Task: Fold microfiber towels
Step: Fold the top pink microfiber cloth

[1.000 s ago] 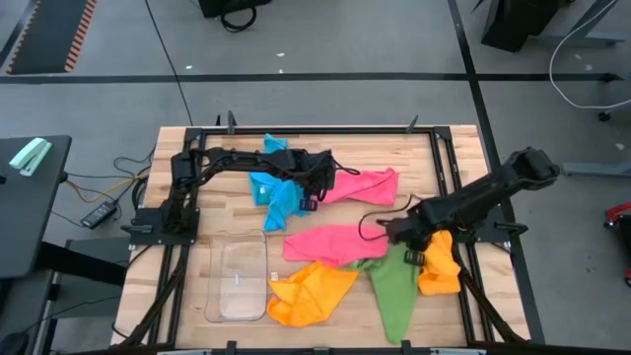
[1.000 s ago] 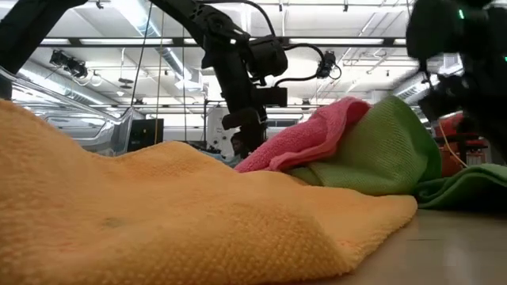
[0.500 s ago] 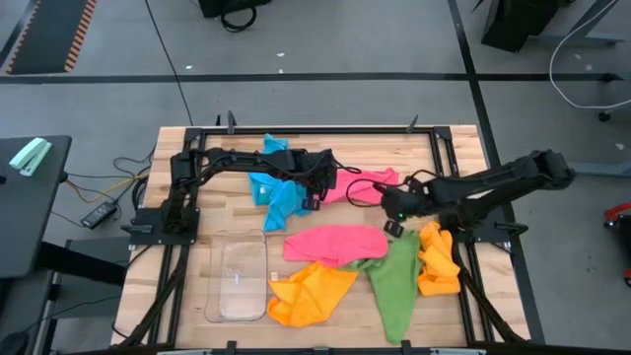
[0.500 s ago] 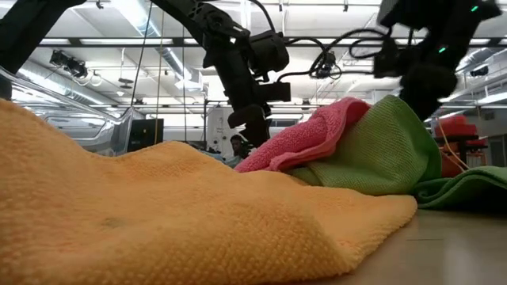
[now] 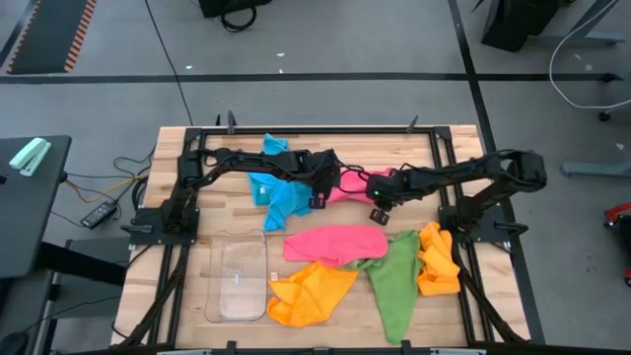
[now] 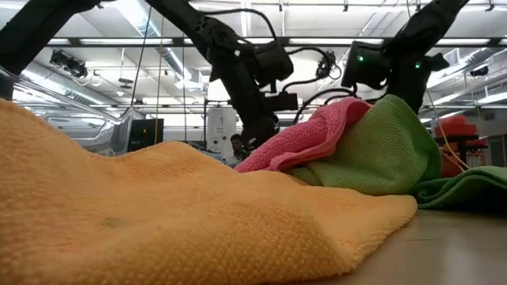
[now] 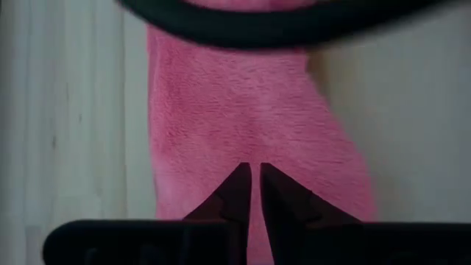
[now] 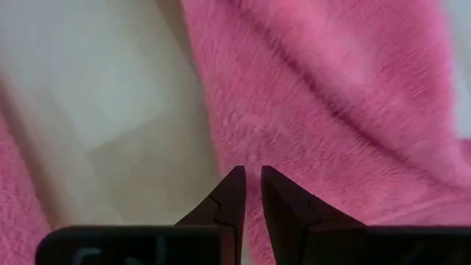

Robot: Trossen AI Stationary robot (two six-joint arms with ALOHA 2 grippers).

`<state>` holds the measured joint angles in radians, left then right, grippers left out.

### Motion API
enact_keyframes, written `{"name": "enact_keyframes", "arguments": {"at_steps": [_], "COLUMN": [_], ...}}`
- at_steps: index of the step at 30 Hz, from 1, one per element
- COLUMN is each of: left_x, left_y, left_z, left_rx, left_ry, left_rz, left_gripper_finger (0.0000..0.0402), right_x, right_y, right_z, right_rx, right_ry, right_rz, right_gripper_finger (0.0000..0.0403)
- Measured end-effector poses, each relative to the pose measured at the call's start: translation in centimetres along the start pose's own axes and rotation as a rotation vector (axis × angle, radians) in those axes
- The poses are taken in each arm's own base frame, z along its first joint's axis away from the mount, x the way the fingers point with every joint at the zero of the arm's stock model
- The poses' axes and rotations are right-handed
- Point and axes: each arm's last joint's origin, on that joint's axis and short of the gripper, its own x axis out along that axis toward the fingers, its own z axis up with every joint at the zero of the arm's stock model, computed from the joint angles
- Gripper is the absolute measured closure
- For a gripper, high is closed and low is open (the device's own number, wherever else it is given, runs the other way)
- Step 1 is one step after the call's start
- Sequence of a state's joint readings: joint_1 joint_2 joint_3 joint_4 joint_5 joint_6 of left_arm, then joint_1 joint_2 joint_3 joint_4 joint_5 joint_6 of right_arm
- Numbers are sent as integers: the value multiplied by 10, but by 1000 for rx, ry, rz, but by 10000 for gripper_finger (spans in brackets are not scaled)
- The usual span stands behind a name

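Observation:
A pink towel [image 5: 355, 187] lies flat on the table near the far edge, between my two grippers. My left gripper [image 5: 328, 187] stands at its left end, pointing steeply down, fingers shut, tips over the pink pile [image 7: 243, 103]. My right gripper [image 5: 376, 193] is at the towel's right part, also shut and pointing down, over the towel's edge [image 8: 331, 110] where bare wood shows. A blue towel [image 5: 281, 197] lies crumpled under the left arm. A second pink towel [image 5: 335, 242], two orange towels [image 5: 306, 296] [image 5: 439, 261] and a green one [image 5: 394, 286] lie nearer the front. My left gripper has its shut fingertips [image 7: 239, 184] right over the pink towel, coming from above; whether they touch the cloth I cannot tell. My right gripper has its shut fingertips [image 8: 232, 188] over the towel's edge from above; touching or not, I cannot tell.
A clear plastic tray [image 5: 237, 281] sits at the front left. A black frame [image 5: 296, 130] borders the table. A dark cable [image 7: 280, 22] crosses just beyond my left gripper. Bare wood [image 5: 414, 158] shows at the far right.
My right gripper has swung from above the green and orange towels toward the far edge and the left, to the far pink towel, and has tipped further down. My left gripper has sunk a little at the towel's left end. The towels have stayed where they were.

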<state>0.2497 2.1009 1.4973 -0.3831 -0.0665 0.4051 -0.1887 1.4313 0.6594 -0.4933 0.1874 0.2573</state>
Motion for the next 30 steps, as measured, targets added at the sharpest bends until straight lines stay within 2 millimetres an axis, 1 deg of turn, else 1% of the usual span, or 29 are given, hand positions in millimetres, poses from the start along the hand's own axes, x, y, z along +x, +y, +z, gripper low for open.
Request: {"name": "enact_keyframes", "arguments": {"at_steps": [3,6,7,10,13,17,23,27,30], "left_x": [14,20,22,24,24,24,23,22,22], "left_y": [1,2,4,5,5,3,-7,-8,-8], "left_z": [-6,-12,-11,-17,-16,-16,-13,-12,-12], "left_rx": [-9,-31,-42,-48,-51,-63,-49,-46,-39], "left_ry": [14,50,39,76,71,70,83,82,80], "left_rz": [0,-10,-4,-17,-13,-15,-30,-32,-32], "left_gripper_finger": [365,365,366,370,374,376,373,373,359], "right_x": [4,4,4,2,0,-4,-20,-34,-40], "right_y": [1,2,2,2,1,0,0,-2,-2], "right_z": [-2,-5,-7,-13,-21,-26,-16,-10,-5], "right_rx": [-8,-14,-15,-18,-23,-31,-22,5,20], "right_ry": [38,80,97,171,260,312,228,154,56], "right_rz": [12,45,60,103,120,124,148,164,157], "right_gripper_finger": [350,350,350,350,350,350,350,350,350]}}
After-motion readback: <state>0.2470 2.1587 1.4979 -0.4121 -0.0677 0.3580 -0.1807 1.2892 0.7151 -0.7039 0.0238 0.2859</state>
